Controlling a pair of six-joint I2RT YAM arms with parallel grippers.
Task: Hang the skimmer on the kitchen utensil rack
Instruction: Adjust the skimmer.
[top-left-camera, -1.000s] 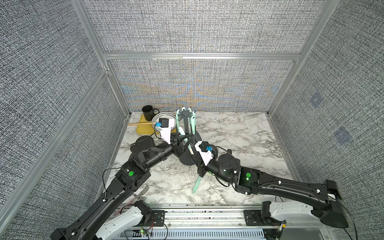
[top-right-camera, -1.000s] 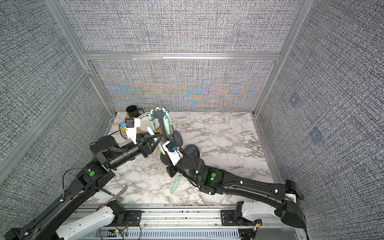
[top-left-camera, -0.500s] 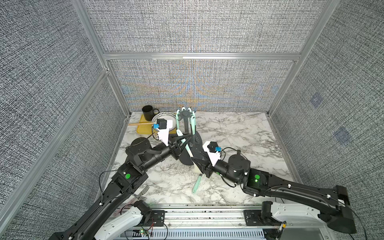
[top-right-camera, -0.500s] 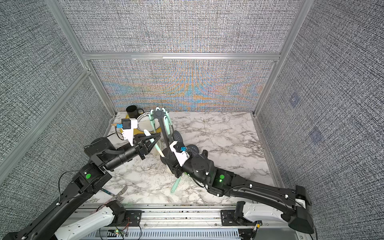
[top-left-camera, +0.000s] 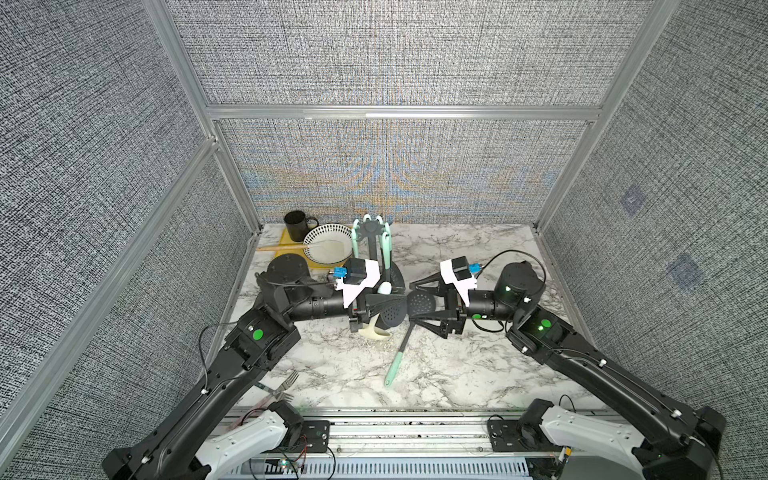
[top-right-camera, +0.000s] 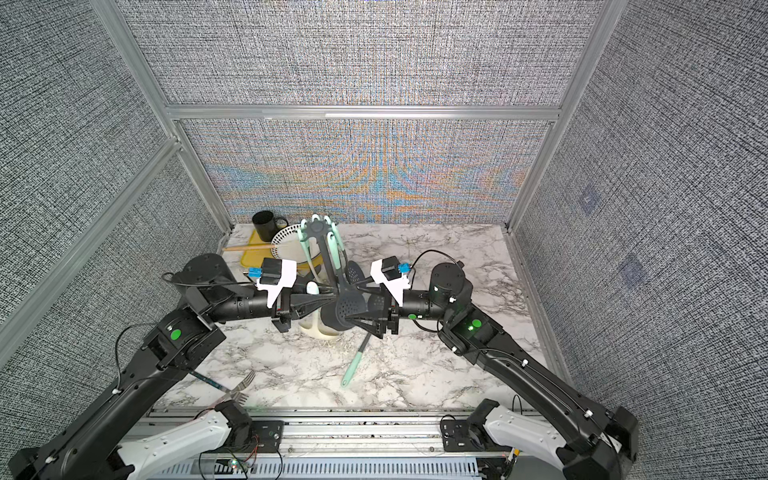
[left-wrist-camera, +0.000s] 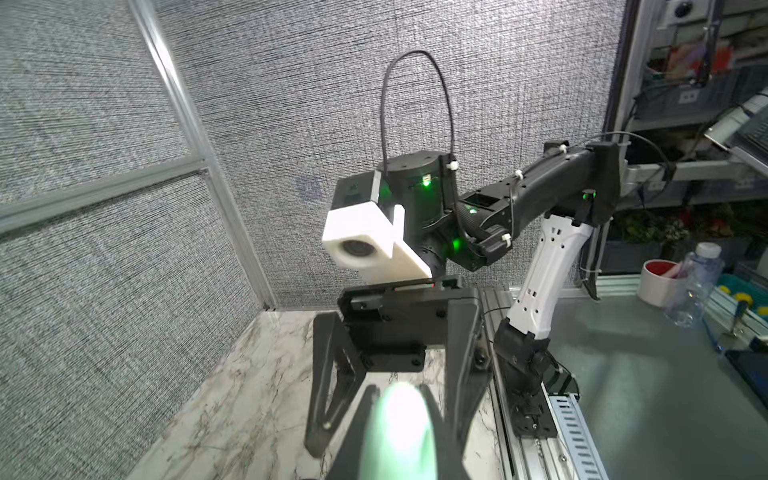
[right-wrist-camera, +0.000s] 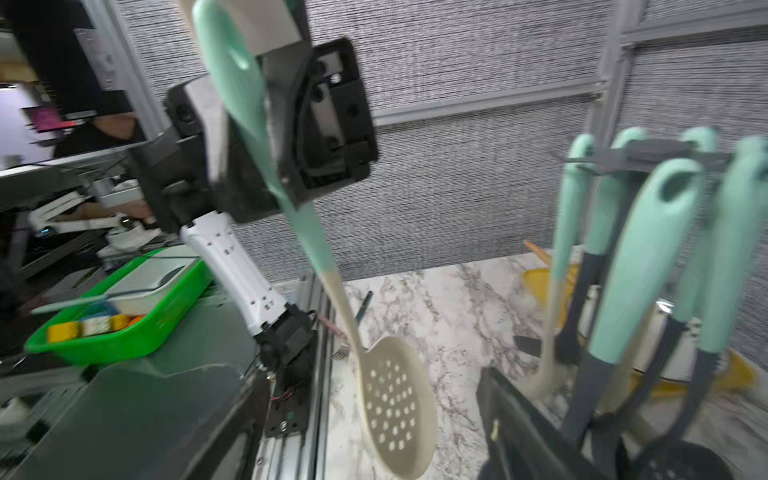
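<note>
Cream-headed skimmer (right-wrist-camera: 395, 411) hangs near upright, head down, near mid-frame in both top views, its mint handle clenched in the left gripper (top-right-camera: 318, 302), eyelet end uppermost, straight down-frame of the rack (top-left-camera: 371, 227) crown, while the right gripper (top-left-camera: 415, 304) gapes released alongside.

You see the skimmer (right-wrist-camera: 395, 407) with a cream, hole-dotted head and mint-green handle; the kitchen utensil rack (top-left-camera: 371, 227) is dark grey; the counter (top-left-camera: 457, 365) is white marble veined grey; the mug (top-left-camera: 296, 228) is black.
</note>
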